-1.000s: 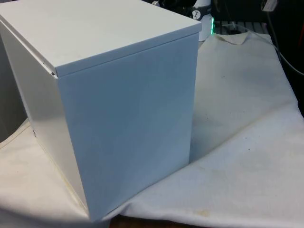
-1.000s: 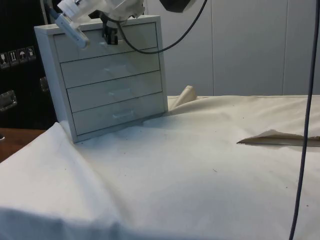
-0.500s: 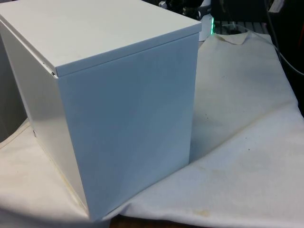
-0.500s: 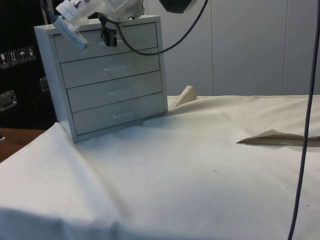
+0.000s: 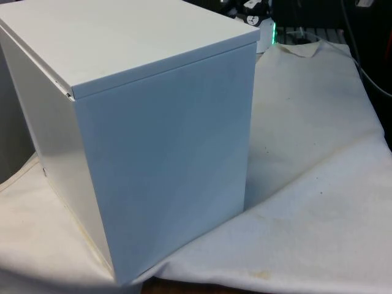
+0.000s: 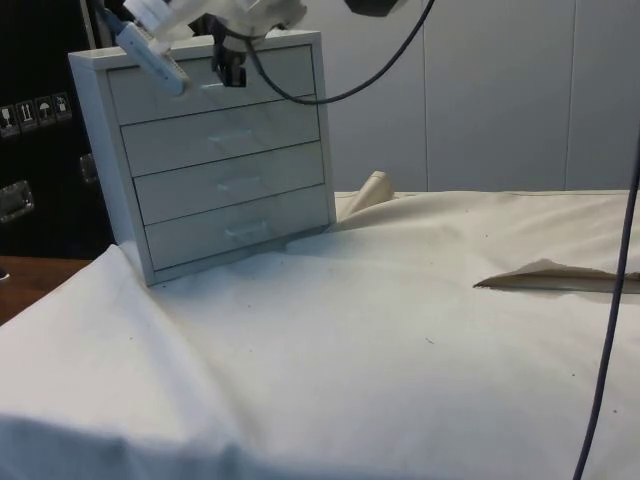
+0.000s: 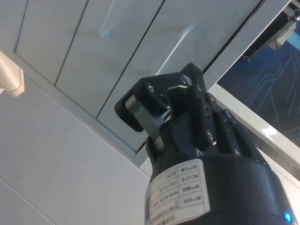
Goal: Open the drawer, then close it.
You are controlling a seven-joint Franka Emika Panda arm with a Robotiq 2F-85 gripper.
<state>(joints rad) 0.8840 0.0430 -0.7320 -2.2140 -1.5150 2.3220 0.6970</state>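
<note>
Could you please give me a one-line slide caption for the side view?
Black multi-fingered hand at the top drawer of a white four-drawer chest, all drawers shut.

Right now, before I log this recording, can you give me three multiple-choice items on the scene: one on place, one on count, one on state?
1. Where is the hand?
A. At the top drawer's front
B. Low by the bottom drawer
C. Over the bare cloth

2. How many drawers does the chest of drawers show?
A. Two
B. Four
C. Six

3. How do the drawers stand?
A. Top one pulled far out
B. All flush with the front
C. Bottom one taken out

Answers: 1 A, the side view has the hand at the top drawer. 2 B, four fronts are stacked there. 3 B, no front juts out in the side view.
</note>
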